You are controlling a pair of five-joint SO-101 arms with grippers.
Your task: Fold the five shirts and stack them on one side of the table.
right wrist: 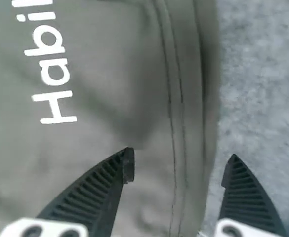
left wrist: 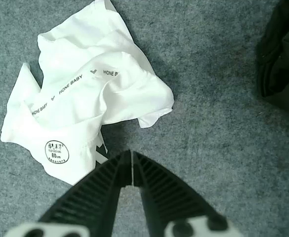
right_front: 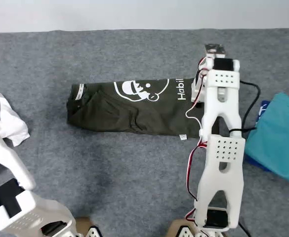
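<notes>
Dark olive shirt (right_front: pixel 129 111) lies in the middle of the grey felt surface (right_front: pixel 134 177), nearer the far edge. It is folded into a long band running left to right, with white print facing up. Collar end points toward the left edge, hem end toward the right.

Right arm (right_front: pixel 221 148) reaches from the near edge out over the hem end. In the right wrist view the right gripper (right wrist: pixel 180 168) has its fingers spread wide and holds nothing. One fingertip (right wrist: pixel 126 163) is over the olive cloth beside the stitched hem; the other is past the hem, over bare felt.

White shirt (right_front: pixel 8 123) sits crumpled at the left edge, well apart from the olive one. In the left wrist view the left gripper (left wrist: pixel 133 170) hangs over the felt just beside the white shirt's (left wrist: pixel 85 98) edge, fingers closed tip to tip, nothing between them. A corner of the olive shirt (left wrist: pixel 282 59) shows farther off.

Teal shirt (right_front: pixel 280 138) lies at the right edge, on top of a blue cloth (right_front: pixel 263 111) that peeks out beneath it. Both lie apart from the olive hem.
</notes>
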